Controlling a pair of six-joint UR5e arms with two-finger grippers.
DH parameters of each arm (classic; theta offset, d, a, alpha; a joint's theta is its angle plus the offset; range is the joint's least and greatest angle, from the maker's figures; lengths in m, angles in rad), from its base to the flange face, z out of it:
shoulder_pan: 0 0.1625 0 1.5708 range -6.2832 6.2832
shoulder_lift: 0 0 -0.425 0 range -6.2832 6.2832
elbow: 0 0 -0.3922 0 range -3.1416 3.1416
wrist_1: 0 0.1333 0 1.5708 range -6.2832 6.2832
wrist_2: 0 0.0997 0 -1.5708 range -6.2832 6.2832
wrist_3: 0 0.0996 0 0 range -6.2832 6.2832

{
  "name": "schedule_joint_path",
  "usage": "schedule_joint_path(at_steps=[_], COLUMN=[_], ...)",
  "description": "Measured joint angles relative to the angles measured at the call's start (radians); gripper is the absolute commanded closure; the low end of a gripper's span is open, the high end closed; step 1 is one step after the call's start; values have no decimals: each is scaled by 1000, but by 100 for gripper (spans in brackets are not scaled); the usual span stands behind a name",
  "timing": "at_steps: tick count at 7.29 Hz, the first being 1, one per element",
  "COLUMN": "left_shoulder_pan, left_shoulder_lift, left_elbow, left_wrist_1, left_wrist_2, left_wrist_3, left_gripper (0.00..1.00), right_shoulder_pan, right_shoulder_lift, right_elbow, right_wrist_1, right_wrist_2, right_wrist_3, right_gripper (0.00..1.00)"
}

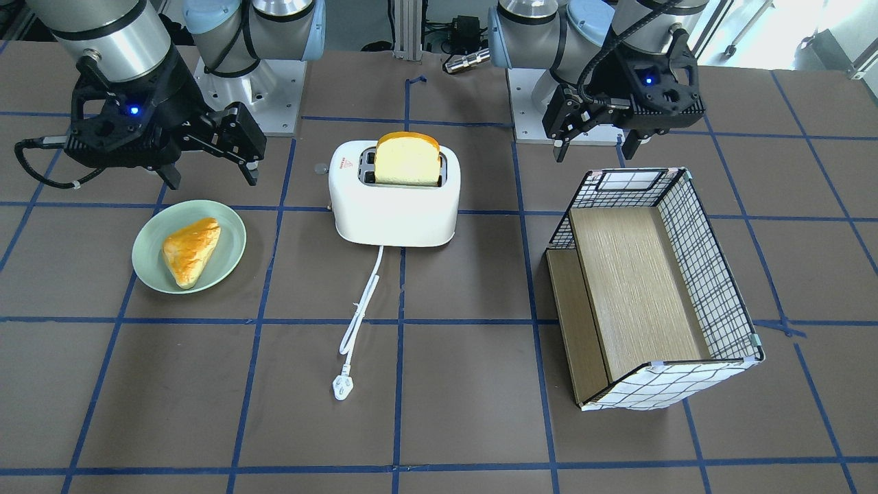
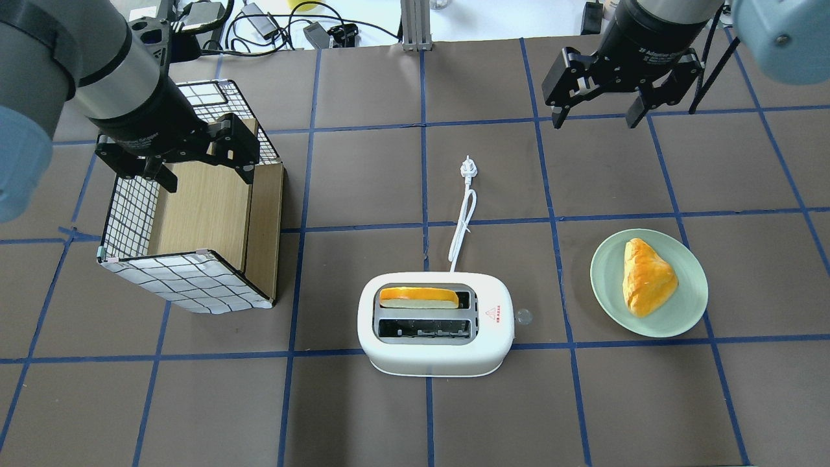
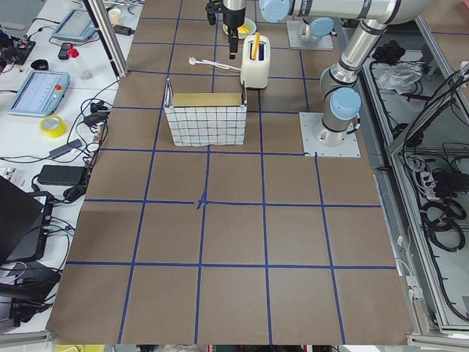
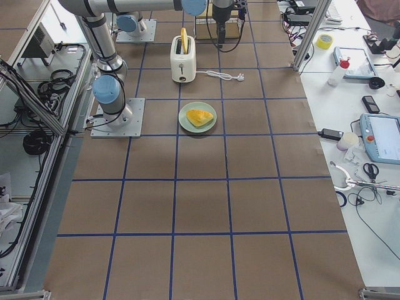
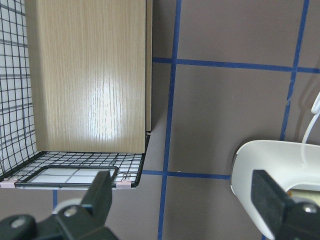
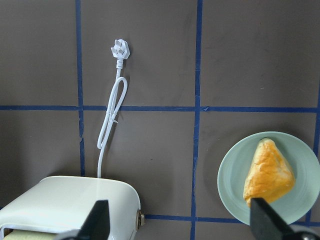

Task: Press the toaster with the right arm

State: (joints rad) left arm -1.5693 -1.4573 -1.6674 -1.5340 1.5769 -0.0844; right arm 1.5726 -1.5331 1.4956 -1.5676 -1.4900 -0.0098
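The white two-slot toaster [image 1: 394, 206] stands mid-table, also in the overhead view [image 2: 434, 353]. A yellow bread slice [image 1: 407, 159] stands in one slot. The small lever knob [image 2: 523, 316] sticks out of the end that faces the plate. My right gripper [image 2: 594, 121] is open and empty. It hangs above the table beyond the plate, well apart from the toaster, and also shows in the front-facing view [image 1: 211, 180]. The right wrist view shows the toaster's corner [image 6: 70, 200] and knob [image 6: 140, 218]. My left gripper [image 2: 209, 181] is open and empty over the basket.
A pale green plate [image 2: 606, 285] holds a golden pastry [image 2: 645, 275] on the toaster's lever side. A wire-grid basket [image 2: 188, 220] with a wood bottom lies on its side at the other end. The white cord [image 1: 360, 302] and plug [image 1: 341, 387] trail away from the toaster.
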Motion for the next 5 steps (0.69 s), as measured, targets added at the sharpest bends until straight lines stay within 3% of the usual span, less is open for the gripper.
schedule_joint_path(at_steps=[5], left_shoulder_pan=[0], left_shoulder_lift=[0], left_elbow=[0], left_wrist_1=[0], left_wrist_2=[0], left_wrist_3=[0], left_gripper=[0], right_shoulder_pan=[-8], right_shoulder_lift=[-15], right_elbow=[58], right_wrist_1=[-95], right_wrist_2=[-44], right_wrist_3=[40], right_gripper=[0])
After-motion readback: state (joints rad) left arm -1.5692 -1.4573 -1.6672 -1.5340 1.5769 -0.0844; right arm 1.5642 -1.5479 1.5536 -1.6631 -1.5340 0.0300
